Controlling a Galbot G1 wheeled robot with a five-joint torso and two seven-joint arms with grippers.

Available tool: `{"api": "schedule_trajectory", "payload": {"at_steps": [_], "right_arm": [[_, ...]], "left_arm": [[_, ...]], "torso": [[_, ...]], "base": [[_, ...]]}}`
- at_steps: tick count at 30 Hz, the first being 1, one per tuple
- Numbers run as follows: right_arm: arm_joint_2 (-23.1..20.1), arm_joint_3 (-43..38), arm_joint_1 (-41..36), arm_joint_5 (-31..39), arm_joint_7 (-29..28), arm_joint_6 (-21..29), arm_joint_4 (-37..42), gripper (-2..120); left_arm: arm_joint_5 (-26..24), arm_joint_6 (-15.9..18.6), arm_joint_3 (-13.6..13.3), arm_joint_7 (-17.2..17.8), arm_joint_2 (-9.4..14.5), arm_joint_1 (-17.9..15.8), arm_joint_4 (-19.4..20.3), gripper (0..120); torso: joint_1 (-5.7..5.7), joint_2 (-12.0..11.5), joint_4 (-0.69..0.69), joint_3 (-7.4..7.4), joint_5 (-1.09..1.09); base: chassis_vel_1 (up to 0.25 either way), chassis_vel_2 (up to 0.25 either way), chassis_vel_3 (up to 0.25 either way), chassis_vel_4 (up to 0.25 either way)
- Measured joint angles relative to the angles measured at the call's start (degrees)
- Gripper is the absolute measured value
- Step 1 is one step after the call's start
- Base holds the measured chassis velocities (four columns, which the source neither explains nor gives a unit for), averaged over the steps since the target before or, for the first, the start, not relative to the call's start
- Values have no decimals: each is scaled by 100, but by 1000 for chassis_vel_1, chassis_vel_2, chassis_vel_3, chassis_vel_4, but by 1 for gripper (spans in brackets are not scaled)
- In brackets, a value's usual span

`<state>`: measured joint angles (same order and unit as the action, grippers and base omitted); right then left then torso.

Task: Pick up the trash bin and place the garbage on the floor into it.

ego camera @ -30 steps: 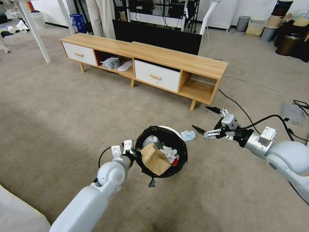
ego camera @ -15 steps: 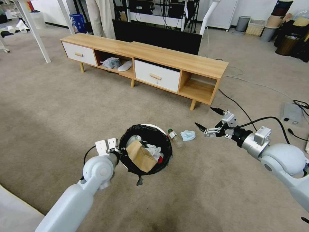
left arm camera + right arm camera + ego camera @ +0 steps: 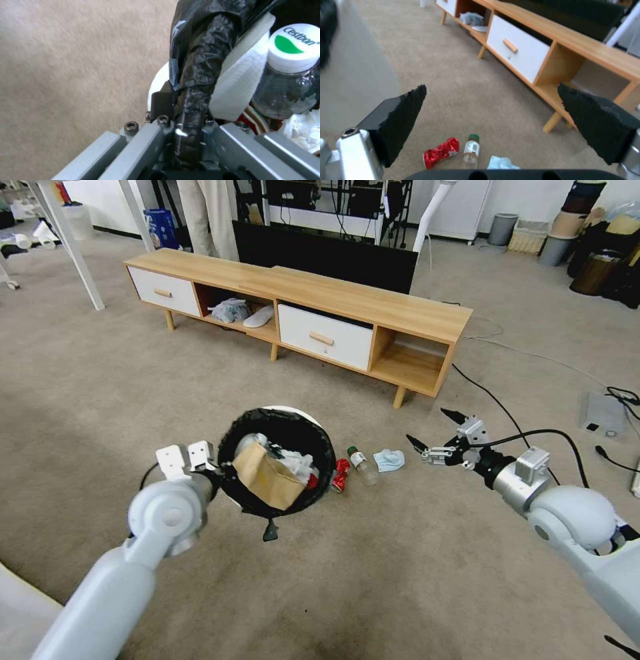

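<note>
My left gripper [image 3: 215, 477] is shut on the rim of the trash bin [image 3: 230, 443], a white bin with a black bag, held tilted above the floor [image 3: 400, 580]. Inside lie a brown paper bag [image 3: 268, 483], white tissue [image 3: 297, 465] and a clear bottle [image 3: 290, 75]. In the left wrist view the left gripper [image 3: 186, 135] clamps the bag-covered rim [image 3: 200, 62]. On the carpet, right of the bin, lie garbage pieces: a crushed red can [image 3: 341, 475], a clear bottle [image 3: 362, 465] and a pale blue mask [image 3: 389, 459]. My right gripper [image 3: 425, 424] hangs open just right of the mask, above can [image 3: 440, 152], bottle [image 3: 470, 150] and mask [image 3: 501, 163].
A long wooden cabinet [image 3: 347, 300] with white drawers stands behind the litter, a black panel [image 3: 327, 253] behind it. Black cables [image 3: 493, 403] and a grey box [image 3: 602, 413] lie at the right. Grey bins [image 3: 501, 228] stand far back. Open carpet lies in front and left.
My left arm carried the bin leftward and a little farther away, uncovering first the bottle, then the red can. The right gripper shifted slightly and stays open.
</note>
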<state>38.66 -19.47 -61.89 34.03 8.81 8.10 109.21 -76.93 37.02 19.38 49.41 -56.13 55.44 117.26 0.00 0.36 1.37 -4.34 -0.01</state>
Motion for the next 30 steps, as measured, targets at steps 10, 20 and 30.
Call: {"api": "schedule_trajectory", "payload": {"at_steps": [10, 20, 30], "right_arm": [[335, 186, 256, 8, -228, 458, -284, 100], [402, 272, 88, 18, -315, 389, -376, 100], [377, 277, -55, -210, -87, 141, -494, 100]], "left_arm": [[-170, 64, 469, -26, 58, 53, 147, 0], [-172, 66, 538, -45, -22, 89, 152, 0], [-151, 51, 554, -77, -67, 114, 128, 0]], "torso": [[0, -1, 0, 0, 0], [0, 0, 0, 0, 1], [0, 0, 1, 0, 1]], "base": [[0, 0, 0, 0], [0, 0, 0, 0], [0, 0, 0, 0]]}}
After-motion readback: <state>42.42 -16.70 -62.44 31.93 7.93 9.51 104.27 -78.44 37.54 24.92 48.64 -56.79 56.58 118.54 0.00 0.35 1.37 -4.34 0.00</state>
